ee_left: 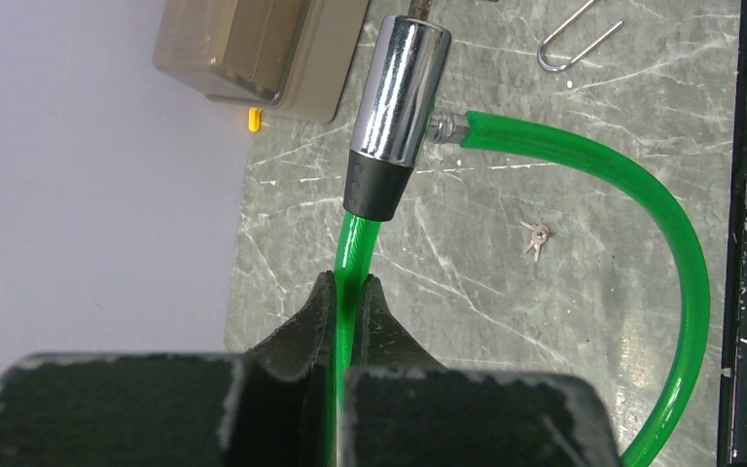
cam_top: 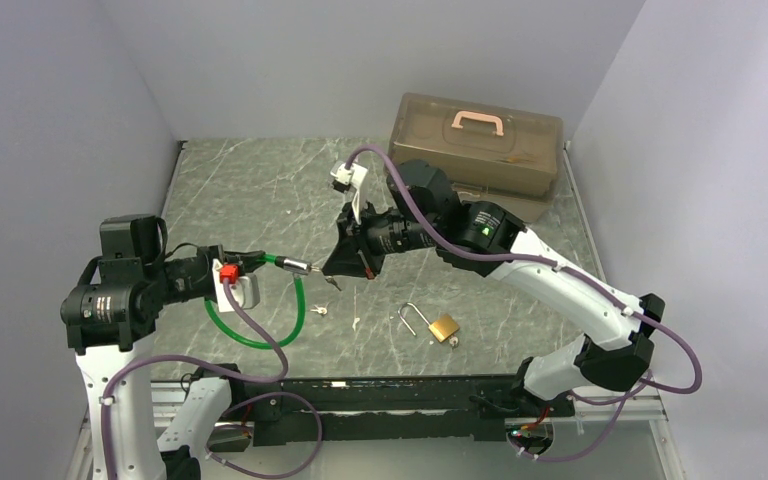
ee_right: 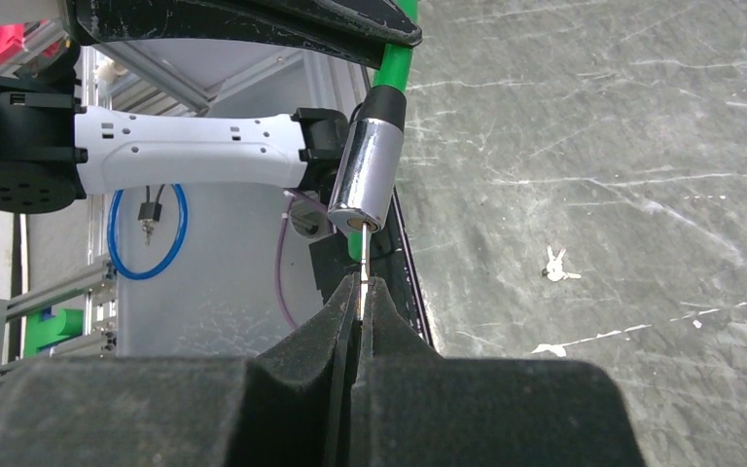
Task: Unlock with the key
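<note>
Our left gripper (ee_left: 350, 297) pinches the green plastic cable (ee_left: 584, 151); its shiny metal lock barrel (ee_right: 367, 170) points right, in line with the thin silver key (ee_right: 361, 253) our right gripper (ee_right: 360, 292) squeezes.

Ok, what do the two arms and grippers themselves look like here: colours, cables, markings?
Both the left arm and right arm pair white link shells with black joint housings, with a purple cable looping along each. A red connector sits at the left wrist; a green light glows on the right arm. The left gripper and right gripper have black, wedge-shaped fingers.
</note>
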### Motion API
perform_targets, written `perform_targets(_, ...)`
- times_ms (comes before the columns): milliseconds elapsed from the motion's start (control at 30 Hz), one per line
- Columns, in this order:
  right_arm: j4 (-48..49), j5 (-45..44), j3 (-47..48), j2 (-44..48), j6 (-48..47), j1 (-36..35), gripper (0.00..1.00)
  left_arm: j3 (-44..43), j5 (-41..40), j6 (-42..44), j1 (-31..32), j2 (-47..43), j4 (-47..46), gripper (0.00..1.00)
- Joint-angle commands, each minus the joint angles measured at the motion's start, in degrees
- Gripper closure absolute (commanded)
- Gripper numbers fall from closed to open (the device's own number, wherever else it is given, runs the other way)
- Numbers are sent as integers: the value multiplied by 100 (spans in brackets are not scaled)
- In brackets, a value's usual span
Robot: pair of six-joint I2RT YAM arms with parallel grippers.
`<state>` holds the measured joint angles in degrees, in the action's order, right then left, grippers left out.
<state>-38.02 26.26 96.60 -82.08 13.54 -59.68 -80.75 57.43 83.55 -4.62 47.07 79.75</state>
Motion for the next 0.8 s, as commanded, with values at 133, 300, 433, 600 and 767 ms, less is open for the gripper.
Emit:
perform_targets(133,390,-22,190,-192,146,-40,100,-275,216,-386,107,-51,-405,100)
perform_targets(300,471,59,238,-247,159,-33,100,-213,-12,192,225,-96,-15,100)
perform_targets(433,300,97,421,-350,78,-34,100,-73,-261,758,332,-182,337,100)
perform_targets(600,204,128,524,-410,67,-36,100,57,-546,714,374,-274,195,100)
perform_targets(767,443,219,308,-416,189,-51,100,70,-267,70,374,-300,-216,100)
